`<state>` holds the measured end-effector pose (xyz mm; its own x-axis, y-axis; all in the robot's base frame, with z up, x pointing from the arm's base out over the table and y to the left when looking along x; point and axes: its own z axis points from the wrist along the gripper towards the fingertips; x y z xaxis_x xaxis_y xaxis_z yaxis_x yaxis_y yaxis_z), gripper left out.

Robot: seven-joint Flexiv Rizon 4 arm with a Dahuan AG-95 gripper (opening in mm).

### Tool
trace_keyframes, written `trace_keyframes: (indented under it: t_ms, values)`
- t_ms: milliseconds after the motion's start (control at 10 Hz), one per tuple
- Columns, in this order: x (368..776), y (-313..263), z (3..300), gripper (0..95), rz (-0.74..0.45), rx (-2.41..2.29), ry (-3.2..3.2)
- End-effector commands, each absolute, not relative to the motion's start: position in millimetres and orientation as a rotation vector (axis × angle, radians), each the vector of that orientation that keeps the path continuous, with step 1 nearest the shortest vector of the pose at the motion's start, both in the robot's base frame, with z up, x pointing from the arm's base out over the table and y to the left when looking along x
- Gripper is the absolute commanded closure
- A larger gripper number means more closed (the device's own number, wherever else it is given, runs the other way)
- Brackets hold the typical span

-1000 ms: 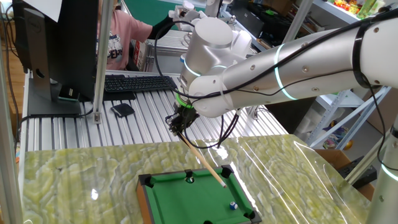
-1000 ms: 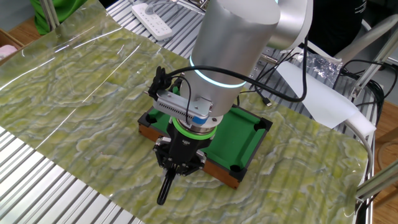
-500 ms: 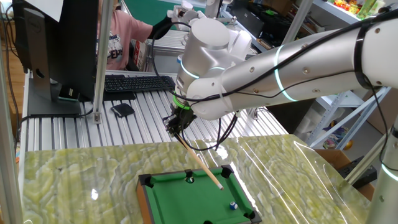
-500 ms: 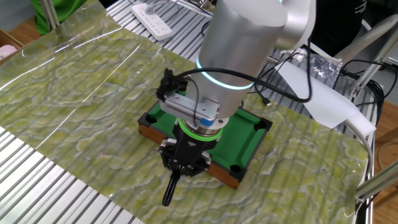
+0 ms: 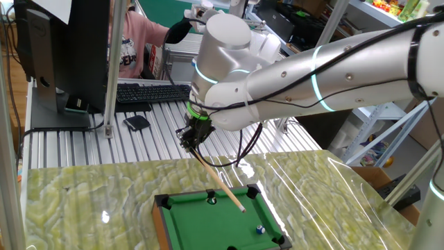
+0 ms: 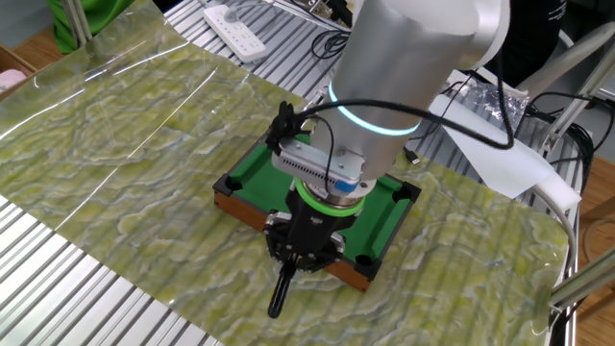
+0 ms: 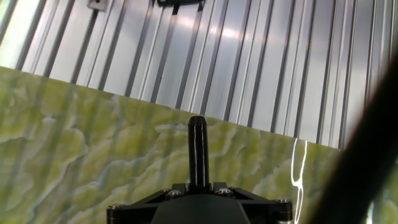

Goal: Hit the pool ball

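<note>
The fingers (image 5: 192,139) are clamped on a thin wooden cue stick (image 5: 223,186), slanted down over the small green pool table (image 5: 191,226). The pool ball (image 5: 260,228) is seen near the table's right near corner, apart from the cue's tip.

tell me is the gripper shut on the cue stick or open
Shut on it. The gripper clamps the cue stick, which slants down over the mini pool table with its tip above the felt.

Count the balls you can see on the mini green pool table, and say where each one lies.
1. The pool ball, blue and white, lies near the table's near right corner. A dark pocket sits by the far rail's middle. The arm hides much of the table in the other fixed view, so more may be hidden.
</note>
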<state>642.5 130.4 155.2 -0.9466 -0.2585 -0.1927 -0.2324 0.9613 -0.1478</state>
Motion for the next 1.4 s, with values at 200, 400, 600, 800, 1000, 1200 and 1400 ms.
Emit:
trace_keyframes:
  t_ms: [200, 400, 600, 800, 1000, 1200, 1400]
  values:
    - [633, 143, 164, 95.0, -0.181, -0.370, 2.914]
    - [621, 157, 177, 95.0, -0.185, -0.371, 2.917]
    - [615, 166, 184, 95.0, -0.185, -0.371, 2.920]
    - [609, 175, 189, 95.0, -0.186, -0.369, 2.920]
    - [606, 180, 188, 95.0, -0.183, -0.334, 2.923]
    - [605, 181, 188, 95.0, -0.183, -0.325, 2.924]
    - [605, 181, 188, 95.0, -0.194, -0.367, 2.919]
